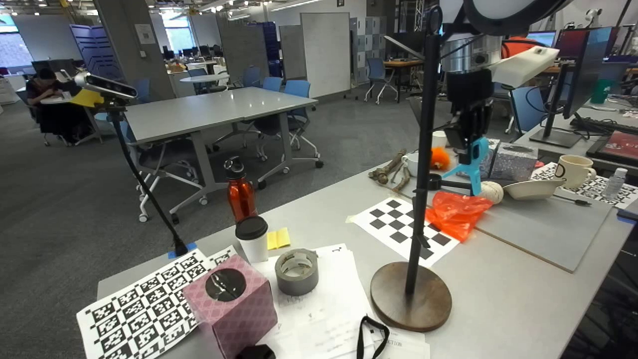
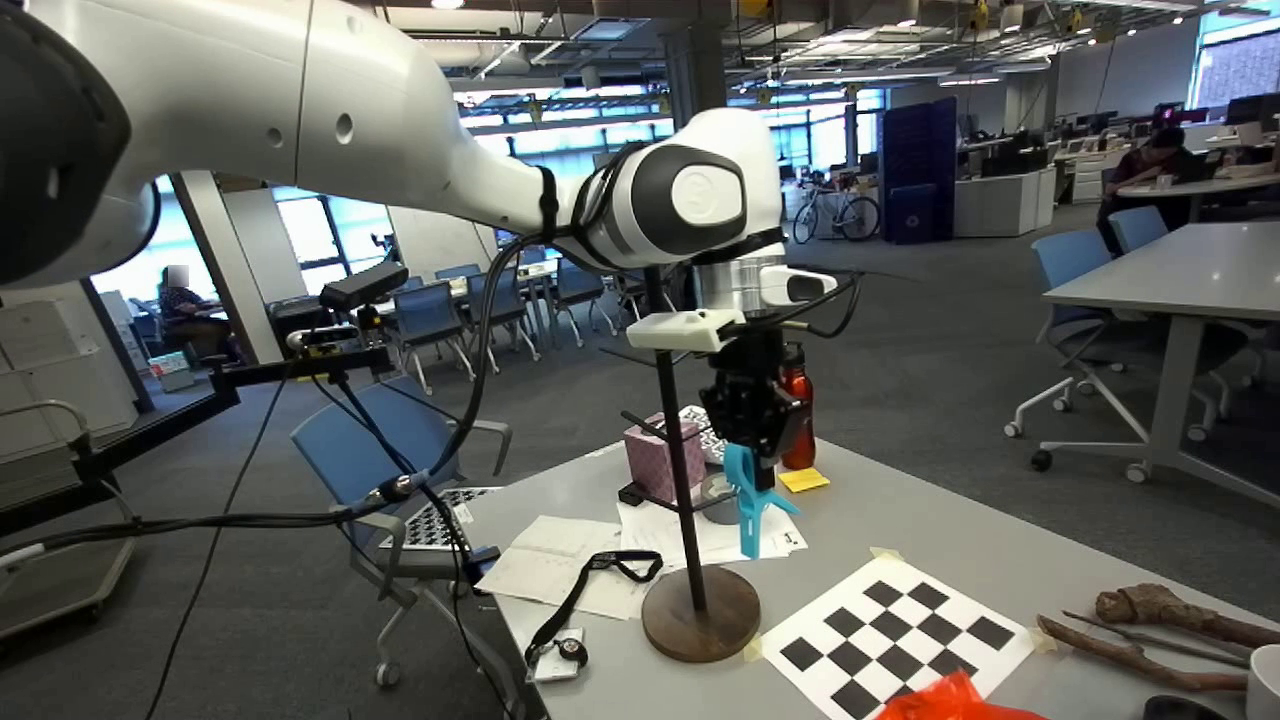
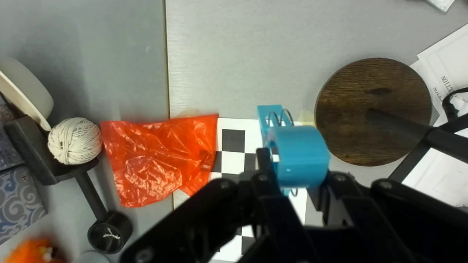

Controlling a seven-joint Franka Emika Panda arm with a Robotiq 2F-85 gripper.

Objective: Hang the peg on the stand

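Observation:
The peg is a large light-blue clip, seen in both exterior views (image 1: 477, 162) (image 2: 745, 495) and in the wrist view (image 3: 301, 155). My gripper (image 2: 762, 472) is shut on it, with a black finger on each side, also in the wrist view (image 3: 292, 171). The peg hangs in the air with its splayed ends downward. The stand is a dark pole (image 1: 422, 164) (image 2: 682, 490) with short side hooks on a round brown wooden base (image 1: 398, 299) (image 2: 700, 625) (image 3: 369, 87). The peg is beside the pole and apart from it. The pole's upper part is behind the arm in an exterior view.
A checkerboard sheet (image 2: 900, 630) lies beside the stand, with a red-orange plastic bag (image 3: 153, 157) near it. A twine ball (image 3: 75, 140), a bowl (image 1: 533, 189) and sticks (image 1: 389, 169) are farther along. A tissue box (image 1: 234, 304), tape (image 1: 296, 274) and papers stand on the stand's other side.

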